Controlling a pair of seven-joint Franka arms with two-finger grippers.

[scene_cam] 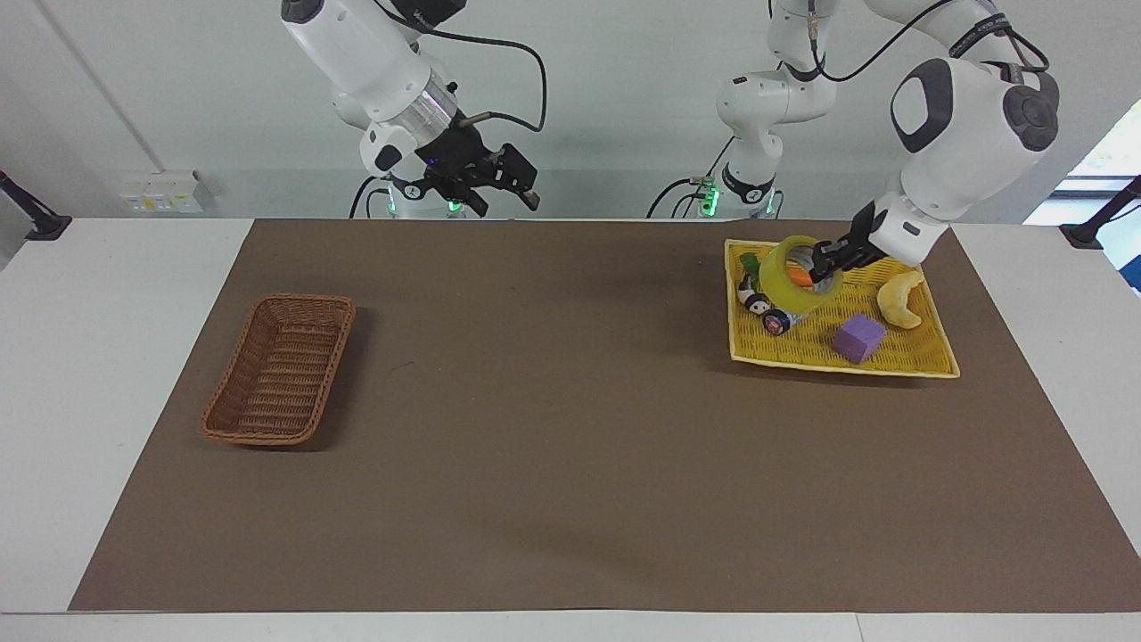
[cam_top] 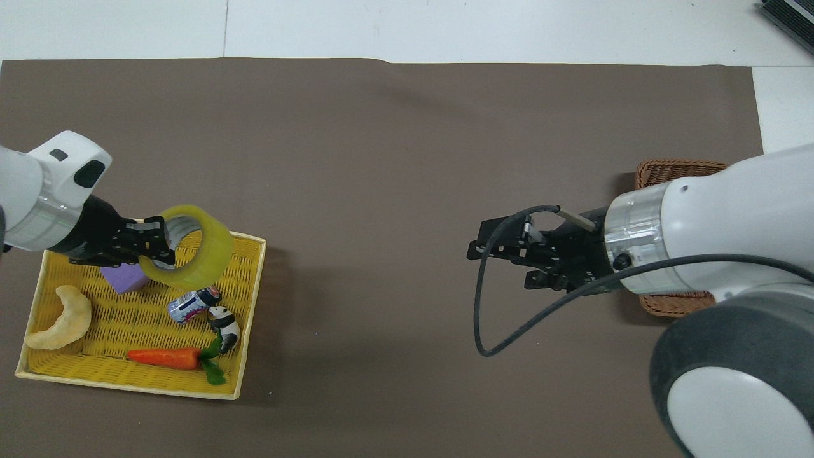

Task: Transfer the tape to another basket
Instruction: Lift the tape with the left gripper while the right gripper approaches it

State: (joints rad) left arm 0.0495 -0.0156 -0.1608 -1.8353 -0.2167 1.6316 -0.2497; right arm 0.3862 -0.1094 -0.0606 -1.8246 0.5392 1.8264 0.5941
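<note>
Left gripper (scene_cam: 820, 263) clamped on tape (scene_cam: 793, 275), hanging from jaws above yellow tray (scene_cam: 927, 361). Right gripper (scene_cam: 504, 183) raised mid-table, jaws spread. Best carried level toward basket (scene_cam: 278, 370), wall grip firm against swinging.

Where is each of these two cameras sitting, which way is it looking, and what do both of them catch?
Facing view: high across the table, looking at the robots; both bases and arms show, left gripper holding the tape over the yellow tray.
Overhead view: high above the robots' end, looking steeply down; forearms and the open right gripper show.
Shared: tape, yellow tray, wicker basket, both grippers.
</note>
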